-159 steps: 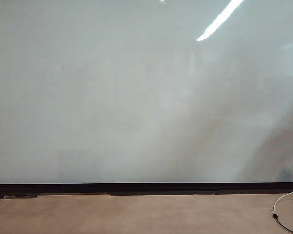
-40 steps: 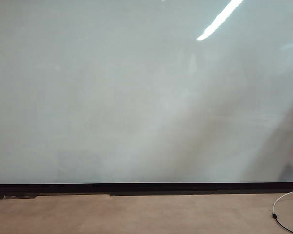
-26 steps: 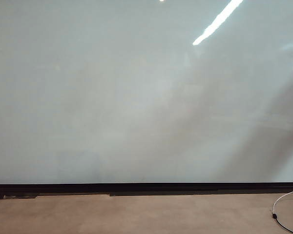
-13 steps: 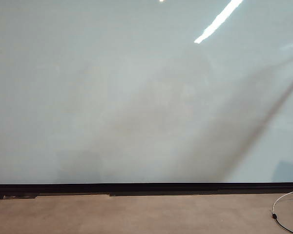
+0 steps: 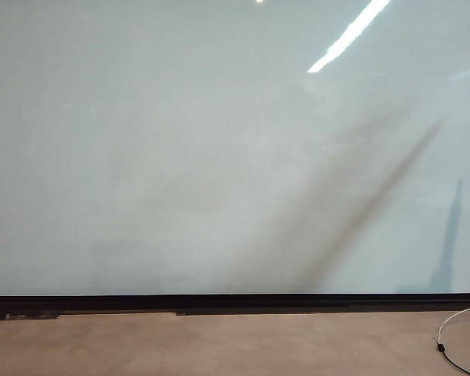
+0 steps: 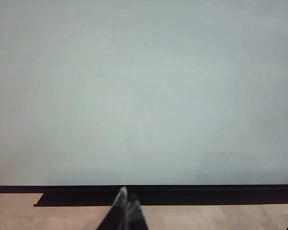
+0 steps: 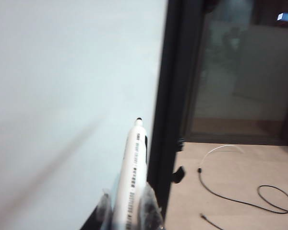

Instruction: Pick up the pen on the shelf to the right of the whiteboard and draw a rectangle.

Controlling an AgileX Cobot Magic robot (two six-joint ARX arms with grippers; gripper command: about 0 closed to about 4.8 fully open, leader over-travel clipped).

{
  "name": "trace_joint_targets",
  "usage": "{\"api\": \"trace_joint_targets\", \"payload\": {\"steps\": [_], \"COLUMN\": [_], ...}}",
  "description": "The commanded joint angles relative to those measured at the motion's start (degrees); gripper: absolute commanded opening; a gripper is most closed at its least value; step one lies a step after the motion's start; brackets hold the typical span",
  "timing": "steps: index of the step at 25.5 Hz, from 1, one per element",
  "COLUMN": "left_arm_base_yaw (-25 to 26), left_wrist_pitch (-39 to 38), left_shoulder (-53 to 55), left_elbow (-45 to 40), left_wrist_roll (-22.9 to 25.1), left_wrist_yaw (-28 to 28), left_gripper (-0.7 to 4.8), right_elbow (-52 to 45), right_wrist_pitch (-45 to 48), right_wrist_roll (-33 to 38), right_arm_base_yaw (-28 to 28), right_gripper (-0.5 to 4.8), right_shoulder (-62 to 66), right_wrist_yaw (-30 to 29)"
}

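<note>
The right gripper (image 7: 128, 211) pinches the pen (image 7: 133, 176), black tip forward, near the whiteboard's (image 5: 180, 157) right edge; the left gripper (image 6: 126, 207) is pressed together, low before the board's black bottom edge.

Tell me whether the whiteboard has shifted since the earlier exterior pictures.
No. The whiteboard keeps its black bottom edge at the same place against the floor and the white cable; only shadows cross it.

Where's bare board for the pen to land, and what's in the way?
The whiteboard is unmarked from its black bottom edge upward. The right claw holds the pen beside the board's right frame; a cable lies on the floor past it. The left claw sits shut, low at the bottom edge.
</note>
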Motion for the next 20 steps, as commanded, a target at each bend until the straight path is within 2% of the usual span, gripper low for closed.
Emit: {"api": "trace_joint_targets", "payload": {"steps": [1,6,13,17,20], "left_arm_base_yaw": [0.0,0.0,0.0,0.0,0.0], "left_wrist_pitch": [0.35,0.35,0.35,0.35,0.35], "left_shoulder": [0.04,0.04,0.04,0.04,0.04], "left_elbow": [0.15,0.17,0.15,0.17,0.15], "left_wrist_roll": [0.26,0.26,0.26,0.26,0.26], "left_wrist_yaw": [0.0,0.0,0.02,0.02,0.02], "left_gripper": [-0.05,-0.04,-0.04,-0.05,-0.05], "right_elbow": [0.2,0.22,0.61,5.01,7.65], "right_wrist_pitch": [-0.83,-1.25,-2.6,-9.07,-9.77], "right_wrist_roll": [-1.05,-4.04,-6.25,-10.58,-12.31], "right_arm_base_yaw": [2.67,8.61,13.99,19.8,23.08], "right_gripper": [-0.04,-0.04,-0.04,-0.04,-0.04], "right_shoulder": [-0.02,0.02,0.66,4.55,8.76], "right_wrist_yaw": [-0.22,0.31,0.48,0.24,0.17]}}
